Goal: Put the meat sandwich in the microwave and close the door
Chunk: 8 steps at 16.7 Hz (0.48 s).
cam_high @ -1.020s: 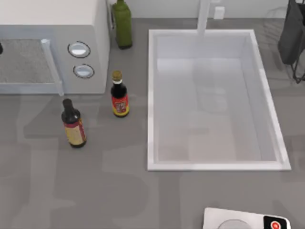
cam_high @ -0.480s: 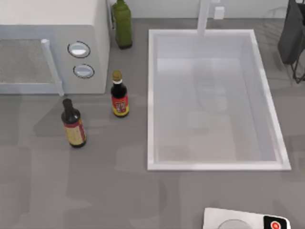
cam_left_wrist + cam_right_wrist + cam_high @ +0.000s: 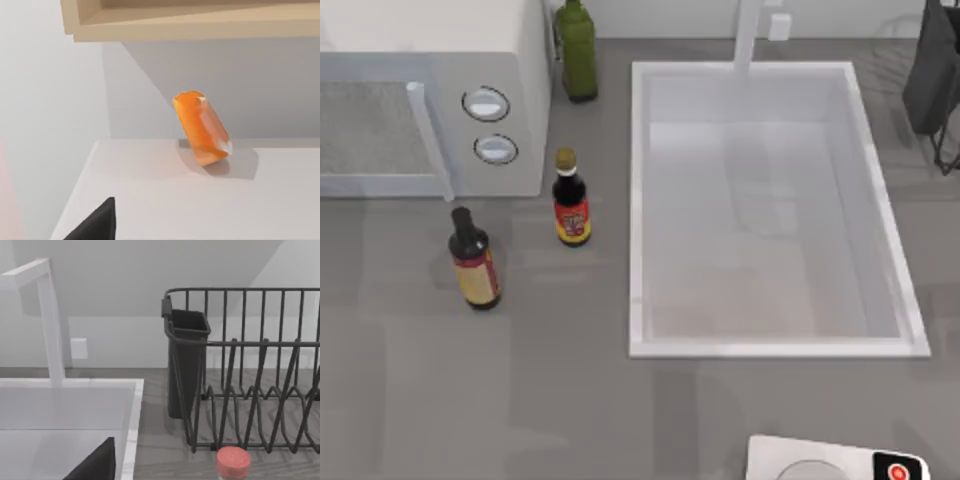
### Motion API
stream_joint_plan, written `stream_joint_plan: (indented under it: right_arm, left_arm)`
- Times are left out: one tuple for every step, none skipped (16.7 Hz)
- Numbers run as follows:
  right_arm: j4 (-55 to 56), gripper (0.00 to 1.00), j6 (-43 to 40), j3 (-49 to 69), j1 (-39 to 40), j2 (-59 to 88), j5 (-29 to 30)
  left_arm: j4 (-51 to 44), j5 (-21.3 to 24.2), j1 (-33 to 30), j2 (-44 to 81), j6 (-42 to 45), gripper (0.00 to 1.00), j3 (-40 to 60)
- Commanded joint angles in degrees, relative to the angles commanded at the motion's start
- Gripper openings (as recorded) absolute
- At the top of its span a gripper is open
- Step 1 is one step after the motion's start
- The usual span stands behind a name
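Observation:
The meat sandwich (image 3: 202,129), an orange-brown lump with a pale edge, stands tilted on a flat white surface (image 3: 150,200) under a wooden shelf, in the left wrist view. A dark part of my left gripper (image 3: 95,224) sits low in that view, well apart from the sandwich and holding nothing I can see. The white microwave (image 3: 430,60) stands at the table's back left. Its door (image 3: 370,125), with the mesh window and bar handle (image 3: 430,140), lies flush with the front. My right gripper (image 3: 95,464) is out of the top view, facing the sink's back corner and the dish rack.
Two dark sauce bottles (image 3: 474,260) (image 3: 570,200) stand in front of the microwave, and a green bottle (image 3: 576,50) beside it. A white sink (image 3: 770,340) with a faucet (image 3: 50,320) fills the right. A black dish rack (image 3: 250,365) is at the back right, a white scale (image 3: 840,462) at the front edge.
A small dark bit of my left arm at the top view's left edge, over the microwave door, has gone out of the picture. Shadows on the table have shifted.

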Motion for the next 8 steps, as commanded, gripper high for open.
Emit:
stream_joint_plan:
  right_arm:
    - [0.0,1.0,0.0,0.0,0.0,0.0,0.0]
    - [0.0,1.0,0.0,0.0,0.0,0.0,0.0]
    - [0.0,1.0,0.0,0.0,0.0,0.0,0.0]
    - [0.0,1.0,0.0,0.0,0.0,0.0,0.0]
    - [0.0,1.0,0.0,0.0,0.0,0.0,0.0]
    - [0.0,1.0,0.0,0.0,0.0,0.0,0.0]
    - [0.0,1.0,0.0,0.0,0.0,0.0,0.0]
    - [0.0,1.0,0.0,0.0,0.0,0.0,0.0]
  left_arm:
    - [-2.2,0.0,0.0,-0.7,0.0,1.0,0.9]
    - [-4.0,-0.1,0.0,-1.4,0.1,1.0,2.0]
    - [-5.4,-0.1,0.0,-2.1,0.1,1.0,3.1]
    - [-6.1,-0.1,0.0,-2.7,0.0,1.0,3.8]
    - [-6.3,-0.1,0.0,-2.8,0.0,1.0,3.9]
    - [-6.3,-0.1,0.0,-2.8,0.0,1.0,3.9]
    - [-6.3,-0.1,0.0,-2.8,0.0,1.0,3.9]
    - [-6.1,-0.1,0.0,-2.6,0.0,1.0,3.8]
